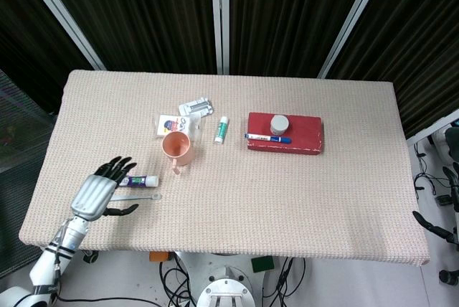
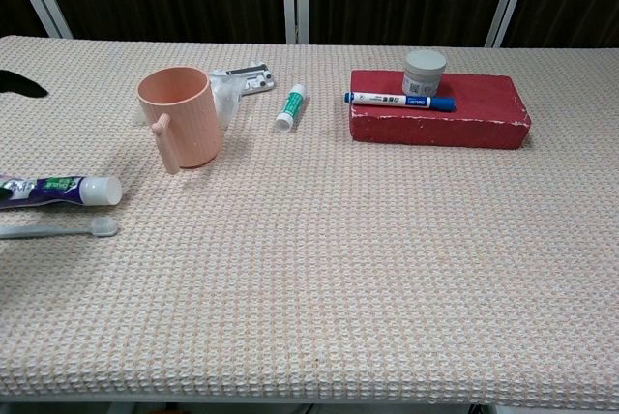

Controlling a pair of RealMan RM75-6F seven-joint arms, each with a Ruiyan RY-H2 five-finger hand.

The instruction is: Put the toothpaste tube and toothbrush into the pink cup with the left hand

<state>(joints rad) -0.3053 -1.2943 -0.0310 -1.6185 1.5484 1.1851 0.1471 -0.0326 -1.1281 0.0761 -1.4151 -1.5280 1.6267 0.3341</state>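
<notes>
The pink cup [image 1: 177, 147] [image 2: 179, 116] stands upright left of the table's middle, its handle toward the front. The toothpaste tube [image 1: 143, 181] [image 2: 58, 190] lies flat at the front left with its white cap pointing right. Just in front of it, parallel, lies the grey toothbrush [image 1: 140, 196] [image 2: 58, 230]. My left hand [image 1: 100, 189] hovers at the tube's left end with its dark fingers spread over it, holding nothing. In the chest view only a dark fingertip [image 2: 21, 83] shows at the left edge. My right hand is at the right edge of the head view, out of the chest view.
A red block [image 1: 285, 133] [image 2: 440, 109] at centre right carries a white jar [image 1: 279, 124] and a blue marker [image 1: 267, 137]. A small white-and-green tube [image 1: 222, 129], a blister pack [image 1: 196, 107] and a printed packet [image 1: 171, 122] lie behind the cup.
</notes>
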